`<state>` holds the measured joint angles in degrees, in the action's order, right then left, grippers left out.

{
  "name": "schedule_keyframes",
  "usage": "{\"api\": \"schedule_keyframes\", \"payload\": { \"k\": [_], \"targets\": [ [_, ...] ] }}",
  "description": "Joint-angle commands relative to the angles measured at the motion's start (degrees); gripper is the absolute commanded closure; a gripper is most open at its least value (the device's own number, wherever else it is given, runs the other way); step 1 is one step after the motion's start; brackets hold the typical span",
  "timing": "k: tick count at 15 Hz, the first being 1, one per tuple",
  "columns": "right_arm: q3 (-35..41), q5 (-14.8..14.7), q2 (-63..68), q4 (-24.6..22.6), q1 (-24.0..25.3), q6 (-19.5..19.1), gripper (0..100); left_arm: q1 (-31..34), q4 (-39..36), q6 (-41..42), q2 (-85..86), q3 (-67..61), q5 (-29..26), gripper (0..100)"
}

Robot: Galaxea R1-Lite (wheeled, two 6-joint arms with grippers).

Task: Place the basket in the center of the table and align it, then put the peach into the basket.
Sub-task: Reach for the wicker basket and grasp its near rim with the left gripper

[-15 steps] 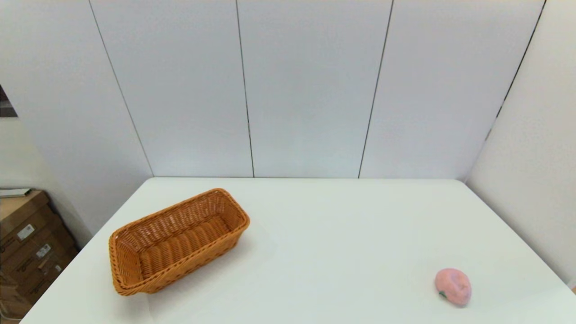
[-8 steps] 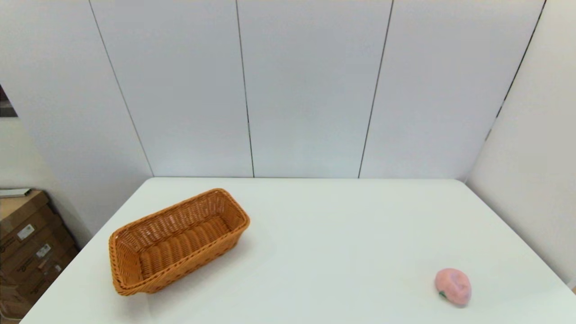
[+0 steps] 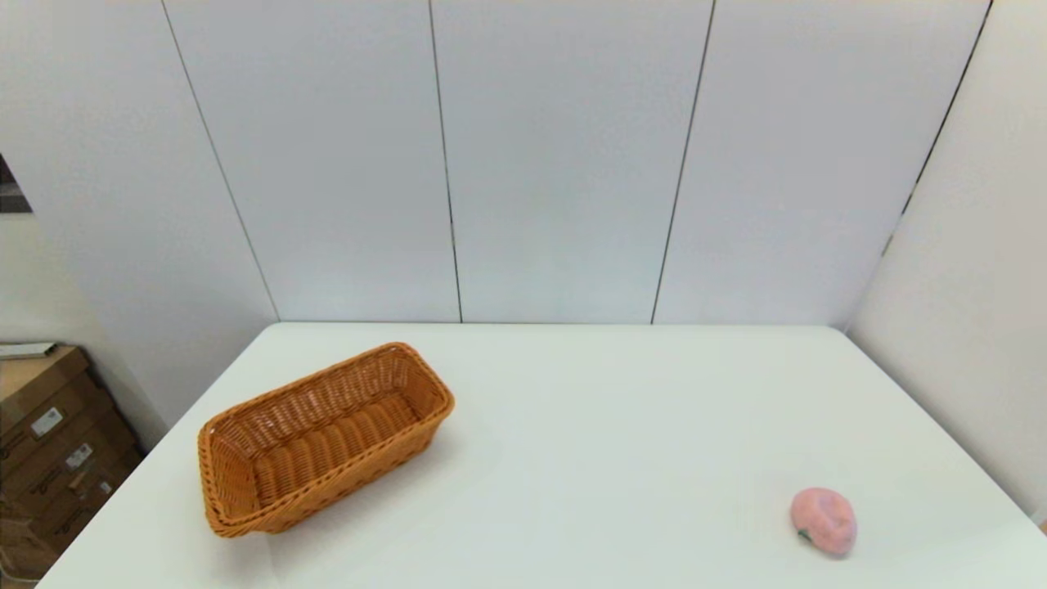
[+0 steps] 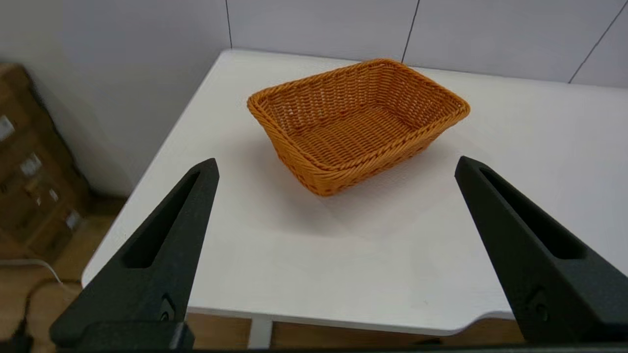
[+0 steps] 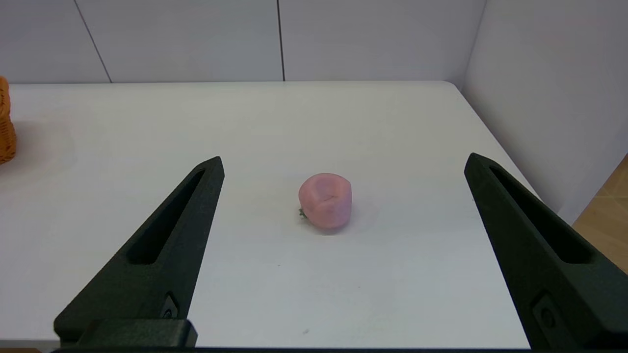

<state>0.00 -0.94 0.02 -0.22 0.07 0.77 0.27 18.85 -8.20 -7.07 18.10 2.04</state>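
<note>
Two things lie on the table (image 3: 622, 425): the basket (image 3: 323, 438) toward its left edge, slewed at an angle to the edges, and the peach (image 3: 823, 521) near the front right corner, well apart from it. Nothing stands between them; bare white top fills the middle of the table. Past the left edge, stacked cardboard boxes (image 3: 49, 458) sit on the floor, and pale wall panels (image 3: 556, 164) rise behind the far edge and along the right edge.

Neither arm shows in the head view. The left gripper (image 4: 336, 166) hangs back off the front edge near the left corner, its fingers (image 4: 162, 250) spread wide and holding nothing, with the basket ahead between them. The right gripper (image 5: 343, 164) hangs off the front edge too, fingers (image 5: 162, 250) released wide, the peach lying on its side ahead between them and touching neither. A sliver of the basket shows at that view's edge
</note>
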Motion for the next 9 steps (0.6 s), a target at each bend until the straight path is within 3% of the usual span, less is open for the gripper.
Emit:
{"api": "schedule_keyframes", "payload": {
  "k": [1,5,9],
  "targets": [
    [0.0,0.0,0.0,0.0,0.0,0.0,0,0.7,1.4,-14.7,-27.8,9.0,5.3,0],
    [0.0,0.0,0.0,0.0,0.0,-0.3,0,0.7,1.4,-23.4,-44.4,13.0,10.1,0],
    [0.0,0.1,0.0,0.0,0.0,-0.2,0,0.5,0.8,-32.4,-64.3,17.0,10.6,0]
  ]
}}
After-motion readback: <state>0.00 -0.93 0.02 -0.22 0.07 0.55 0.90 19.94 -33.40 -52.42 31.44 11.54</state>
